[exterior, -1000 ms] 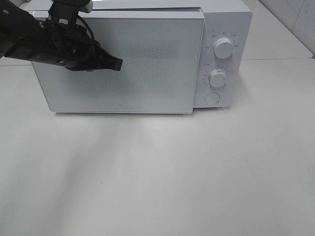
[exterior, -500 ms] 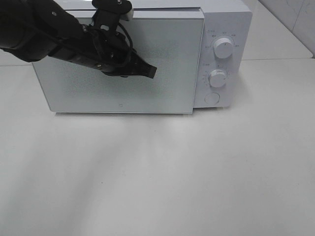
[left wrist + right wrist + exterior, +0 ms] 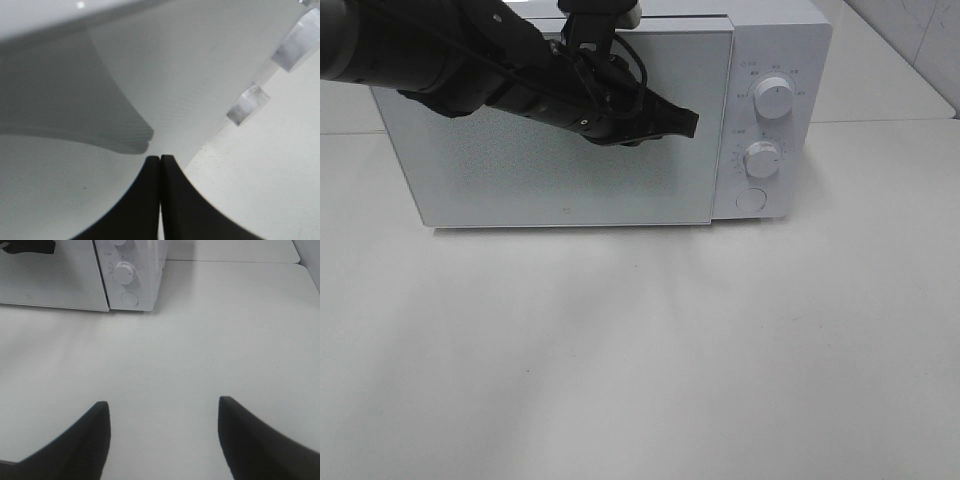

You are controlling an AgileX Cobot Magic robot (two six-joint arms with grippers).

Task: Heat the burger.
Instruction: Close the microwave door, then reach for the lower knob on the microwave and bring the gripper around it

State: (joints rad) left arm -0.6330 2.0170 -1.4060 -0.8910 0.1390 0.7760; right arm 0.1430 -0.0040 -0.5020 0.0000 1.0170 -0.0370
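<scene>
A white table (image 3: 650,360) spreads before me in soft, even light; pale wall tiles (image 3: 918,30) rise behind the white microwave (image 3: 540,190).

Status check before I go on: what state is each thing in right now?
Microwave door, nearly closed.
Left hand, shut, empty, in front of the door.
Right hand, open, empty, above the table.
Upper knob, setting too small to read.
Lower knob, setting too small to read.
Burger, not in sight.

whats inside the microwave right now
Nothing shows: the microwave door is almost shut and its speckled grey panel hides the inside. No burger appears in any view. The shut left hand is in front of it.
</scene>
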